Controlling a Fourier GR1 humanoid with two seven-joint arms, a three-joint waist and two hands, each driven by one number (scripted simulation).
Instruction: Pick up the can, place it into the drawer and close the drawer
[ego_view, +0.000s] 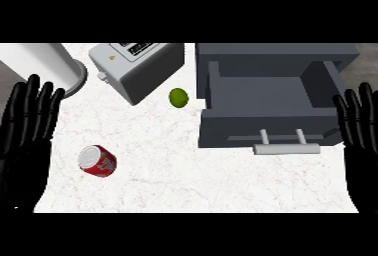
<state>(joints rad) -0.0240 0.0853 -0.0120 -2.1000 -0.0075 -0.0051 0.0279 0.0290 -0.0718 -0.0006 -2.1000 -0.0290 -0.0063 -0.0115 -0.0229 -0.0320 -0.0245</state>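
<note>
A red can with a silver top lies tilted on the white marble counter at the lower left. The grey drawer stands pulled open at the upper right, its inside bare and its pale bar handle facing me. My left hand rests open at the left edge, fingers up, just left of the can and apart from it. At the right edge my right hand rests open, fingers up, beside the drawer's right wall.
A grey toaster stands at the back, left of the drawer. A green lime lies between the toaster and the drawer. A white round container stands in the back left corner.
</note>
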